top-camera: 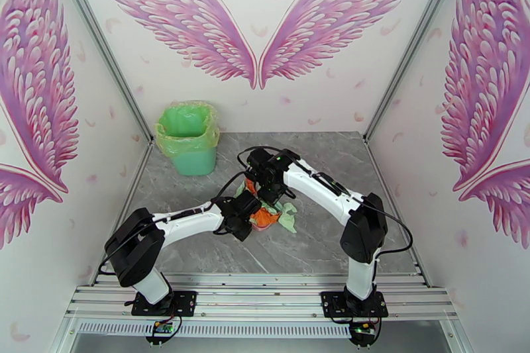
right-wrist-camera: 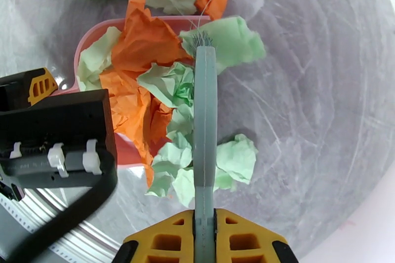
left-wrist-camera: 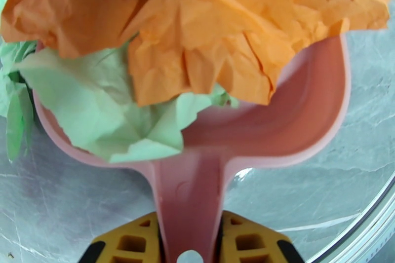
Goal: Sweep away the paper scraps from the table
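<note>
My left gripper [left-wrist-camera: 190, 242] is shut on the handle of the pink dustpan [left-wrist-camera: 306, 111], which lies on the table [left-wrist-camera: 49, 200]. Crumpled orange and mint green paper scraps [left-wrist-camera: 222, 27] are heaped in its pan and spill over its rim. My right gripper [right-wrist-camera: 205, 237] is shut on the teal brush [right-wrist-camera: 205, 126]; its bristle end rests at the pan's mouth among the scraps. More paper scraps [right-wrist-camera: 237, 158] lie loose on the table [right-wrist-camera: 306, 86] beside and beyond the dustpan [right-wrist-camera: 94, 37]. From above, both grippers [top-camera: 242, 212] [top-camera: 265, 179] meet over the paper scraps [top-camera: 288, 218] at mid-table.
A green bin [top-camera: 189, 139] lined with a green bag stands at the table's back left corner. The left arm's black wrist [right-wrist-camera: 49, 131] sits close to the left of the brush. Aluminium rails [top-camera: 265, 295] edge the front; walls enclose three sides.
</note>
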Controlling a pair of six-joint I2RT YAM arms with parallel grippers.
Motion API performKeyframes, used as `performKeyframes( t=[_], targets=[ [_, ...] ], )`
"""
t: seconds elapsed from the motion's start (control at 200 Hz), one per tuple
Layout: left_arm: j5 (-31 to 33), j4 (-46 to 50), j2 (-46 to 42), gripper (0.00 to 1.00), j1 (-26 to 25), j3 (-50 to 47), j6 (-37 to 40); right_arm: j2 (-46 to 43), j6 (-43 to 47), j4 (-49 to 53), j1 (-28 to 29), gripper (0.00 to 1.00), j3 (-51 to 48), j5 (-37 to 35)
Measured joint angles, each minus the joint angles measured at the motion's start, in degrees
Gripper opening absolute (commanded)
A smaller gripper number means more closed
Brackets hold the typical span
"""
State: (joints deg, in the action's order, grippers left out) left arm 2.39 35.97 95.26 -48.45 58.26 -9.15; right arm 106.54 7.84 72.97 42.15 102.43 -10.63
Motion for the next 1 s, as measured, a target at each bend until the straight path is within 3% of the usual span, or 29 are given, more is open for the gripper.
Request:
performKeyframes(
  t=[0.48,1.0],
  targets=[
    [0.0,-3.67,-2.89,0.0,-0.07,-0.04,0.02,-14.23,-2.8,-2.08,-5.09,0.0,-0.94,-10.97],
    [0.24,5.46,-11.78,0.0,-0.04,11.41,1.57,-30.51,-8.07,-8.15,-12.83,0.0,-29.83,-6.67]
  ],
)
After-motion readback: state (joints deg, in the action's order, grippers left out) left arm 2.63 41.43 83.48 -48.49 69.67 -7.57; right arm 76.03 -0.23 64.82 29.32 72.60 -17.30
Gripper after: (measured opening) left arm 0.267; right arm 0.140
